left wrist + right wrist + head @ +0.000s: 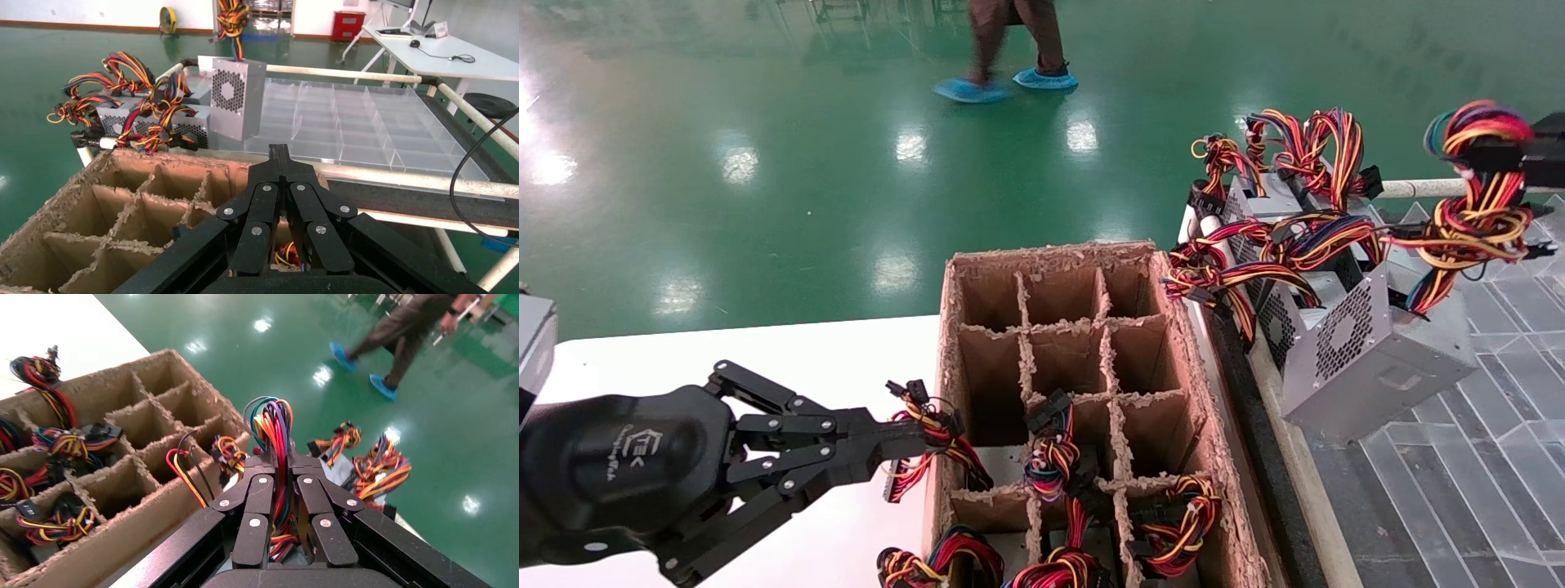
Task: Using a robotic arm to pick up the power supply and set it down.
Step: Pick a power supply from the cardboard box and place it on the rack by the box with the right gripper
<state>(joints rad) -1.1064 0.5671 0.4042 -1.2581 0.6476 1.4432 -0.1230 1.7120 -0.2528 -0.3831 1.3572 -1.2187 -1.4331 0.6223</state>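
Green floor [764, 163]: glossy, filling the head view from 9 through 12 o'clock; legs of a walker in blue shoe covers [1005, 84] at 12.

White counter [764, 359]: at 8 o'clock, carrying the cardboard divider box [1173, 327], which sits at 6 o'clock. Box cells partly stocked; coloured wire bundles [1050, 461] showing in the nearer rows, farther rows bare.

Clear plastic tray [1483, 457]: gridded, at 4 o'clock on a rack just right of the box.

Stacked power supplies [1279, 204]: silver boxes with tangled wires, at 2 o'clock along the tray's far edge.

Power supply [1369, 359]: silver-grey box, perforated vent side facing the camera, tilted, at 3 o'clock, hanging by its wire loom [1475, 212] with its lower end at the clear tray; contact with the tray not discernible. Held up clear of the stack behind it in the left wrist view [238, 98].

Left gripper [928, 441]: black, logo on body, at 8 o'clock over the counter beside the box's left wall; fingers [278, 162] pressed together, tips meeting, nothing between them in the left wrist view, tips just beside a wire bundle [940, 445] at the box edge.

Right gripper [281, 462]: at 2 o'clock, mostly cut by the frame edge; fingers [260, 490] clamped on the power supply's wire loom, strands rising between them.
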